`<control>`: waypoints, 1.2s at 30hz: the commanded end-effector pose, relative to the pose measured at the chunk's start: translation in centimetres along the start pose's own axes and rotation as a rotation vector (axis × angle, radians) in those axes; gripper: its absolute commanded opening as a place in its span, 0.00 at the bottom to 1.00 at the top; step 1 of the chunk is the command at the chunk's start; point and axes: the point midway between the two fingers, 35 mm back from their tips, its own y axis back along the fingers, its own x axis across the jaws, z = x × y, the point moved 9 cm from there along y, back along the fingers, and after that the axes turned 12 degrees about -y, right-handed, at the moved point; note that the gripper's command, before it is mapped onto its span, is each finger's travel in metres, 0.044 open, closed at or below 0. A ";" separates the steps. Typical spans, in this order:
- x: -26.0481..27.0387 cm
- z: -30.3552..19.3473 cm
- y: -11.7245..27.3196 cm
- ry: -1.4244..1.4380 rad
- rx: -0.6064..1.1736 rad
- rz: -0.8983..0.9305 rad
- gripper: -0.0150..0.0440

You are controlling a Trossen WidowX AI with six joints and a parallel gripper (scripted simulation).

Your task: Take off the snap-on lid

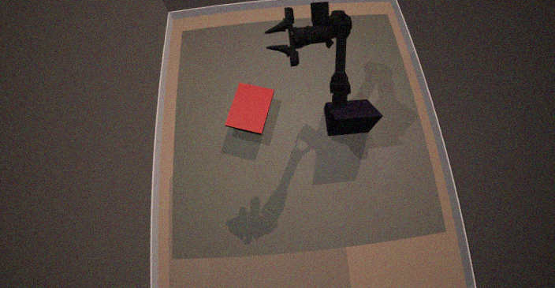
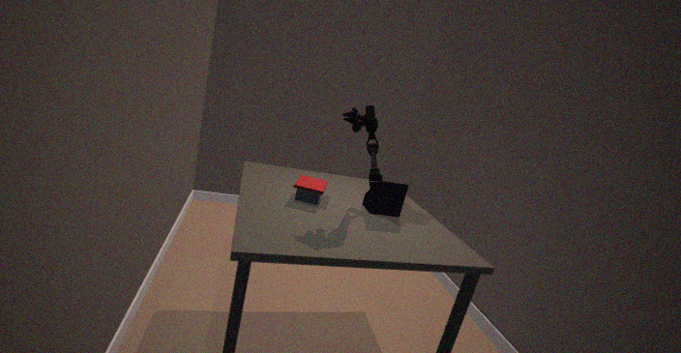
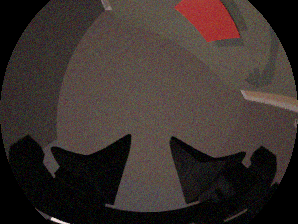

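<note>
The dark storage box (image 2: 308,195) stands on the bench (image 1: 213,196) (image 2: 348,241), capped by its red lid (image 1: 250,108) (image 2: 310,184) (image 3: 212,19). A black block (image 1: 348,118) (image 2: 388,198), from which the arm (image 1: 340,58) (image 2: 372,151) rises, occupies the same surface, well apart from the box; nothing stands between the two. Shadows of the arm and block fall across the bench. In the top view the lid conceals nearly all of the box, while the wrist view cuts the lid off at its upper border. The exterior view is dim and grainy, so the lid appears to be seated on the box, though the snap fit itself cannot be verified. The arm extends upward from the block and bends at its top, carrying the gripper (image 1: 266,40) (image 2: 343,117) (image 3: 150,139) high above the bench, well apart from the lid. Its fingers are spread partway, with nothing between them.
</note>
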 end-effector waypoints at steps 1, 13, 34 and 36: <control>-4.9 3.6 -2.2 0.192 -0.139 -0.036 0.65; -12.4 14.5 -4.8 0.621 -0.456 -0.126 0.65; -15.2 24.2 -3.9 0.973 -0.705 -0.227 0.65; -15.3 24.5 -3.9 0.983 -0.712 -0.230 0.65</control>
